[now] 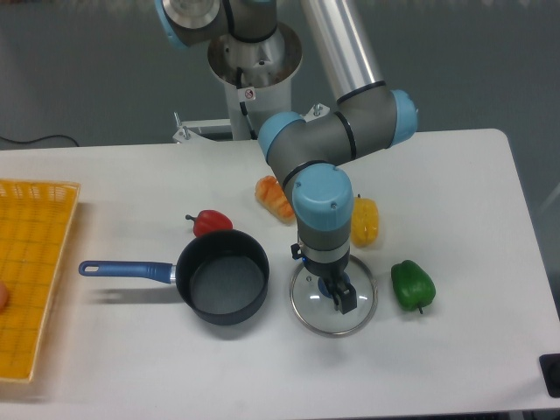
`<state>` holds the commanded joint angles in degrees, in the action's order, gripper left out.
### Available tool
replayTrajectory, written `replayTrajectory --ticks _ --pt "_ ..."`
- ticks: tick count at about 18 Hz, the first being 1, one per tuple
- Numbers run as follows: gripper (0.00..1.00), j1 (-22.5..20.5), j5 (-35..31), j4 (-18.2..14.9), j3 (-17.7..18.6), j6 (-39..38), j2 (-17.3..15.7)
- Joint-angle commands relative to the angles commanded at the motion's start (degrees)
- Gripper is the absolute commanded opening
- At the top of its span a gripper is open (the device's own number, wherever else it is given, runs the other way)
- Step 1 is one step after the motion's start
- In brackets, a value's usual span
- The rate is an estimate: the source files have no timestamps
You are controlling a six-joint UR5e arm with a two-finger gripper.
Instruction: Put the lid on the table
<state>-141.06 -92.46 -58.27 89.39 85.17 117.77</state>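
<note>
- The lid (332, 306) lies flat on the white desk (455, 192), just to the right of the saucepan (223, 276) and apart from it.
- The hand (337, 295) points down over the middle of the lid, right where its blue knob sits; only a sliver of blue shows under the dark fingers.
- The fingers do not grip the knob; they are open and stand apart from it, but I cannot tell by how much; the arm's wrist hides most of the gap.
- The saucepan is dark inside and holds nothing that can be seen; its blue handle (127, 269) points left.
- A red pepper (210, 222) sits just behind the saucepan's rim.
- An orange-brown croissant (273, 196) lies to the left of the arm, and a yellow pepper (364, 221) shows partly to the right of the wrist, near the lid's far edge.
- A green pepper (412, 285) stands just right of the lid, not touching it.
- A yellow mesh tray (35, 271) rests at the left edge of the desk; a small reddish thing shows at its left border, too cut off to name.
</note>
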Motion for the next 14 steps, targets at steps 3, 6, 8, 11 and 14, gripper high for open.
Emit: replayTrajectory --ticks 3,6,8,11,14 --pt "1.0 -0.53 0.0 0.0 0.0 0.0 0.53" --pt "1.0 -0.62 -0.09 0.09 0.09 -0.26 0.97" --pt "1.0 -0.62 -0.09 1.22 0.09 -0.79 1.23" --pt "1.0 -0.62 -0.61 1.76 0.26 -0.97 1.58" --pt "1.0 -0.97 -0.79 1.76 0.44 -1.05 2.11"
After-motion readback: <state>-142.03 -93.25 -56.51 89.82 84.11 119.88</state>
